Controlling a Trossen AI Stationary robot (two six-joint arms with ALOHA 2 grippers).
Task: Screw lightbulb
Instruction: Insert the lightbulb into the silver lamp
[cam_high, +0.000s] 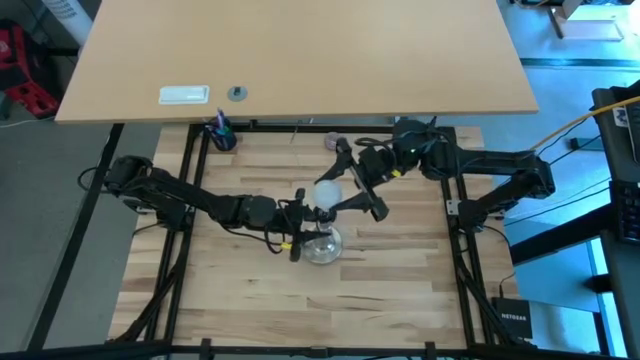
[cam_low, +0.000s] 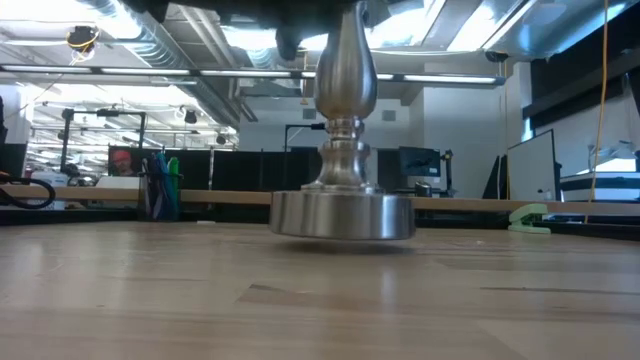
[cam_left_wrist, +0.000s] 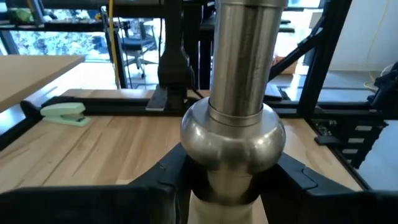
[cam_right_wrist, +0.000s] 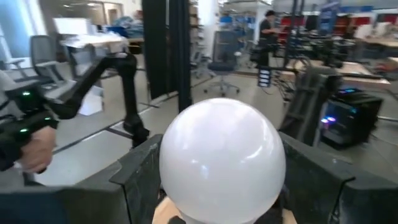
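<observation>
The silvery stand (cam_low: 345, 215) is upright near the table's middle, with its round base (cam_high: 322, 246) low over the wood. Whether the base touches the table, I cannot tell. My left gripper (cam_high: 304, 216) comes from the left and is shut on the stand's stem (cam_left_wrist: 239, 74). The white lightbulb (cam_high: 328, 192) hangs in the air just on the far side of the stand. My right gripper (cam_high: 340, 190) is shut on it, and the globe (cam_right_wrist: 222, 158) fills the right wrist view. The bulb's screw base is hidden. My left gripper pinches the stand's narrow neck (cam_left_wrist: 229, 186), just under the round bulge, between its two fingers (cam_left_wrist: 166, 182). The fingers lie about level, coming from the table's left, across the upright stem. My right gripper pinches the bulb's globe by its two sides (cam_right_wrist: 168, 165) between its fingers (cam_right_wrist: 138, 174). The fingers lie about level, coming from the table's right. The bulb is lifted clear of the table and the stand.
A green stapler (cam_left_wrist: 65, 112) lies toward the table's edge. At the far edge stand a cup of pens (cam_high: 221, 135) and a small greyish knob (cam_high: 333, 142). The pale table behind carries a white block (cam_high: 185, 95). Black frame rails (cam_high: 190, 200) run along both sides.
</observation>
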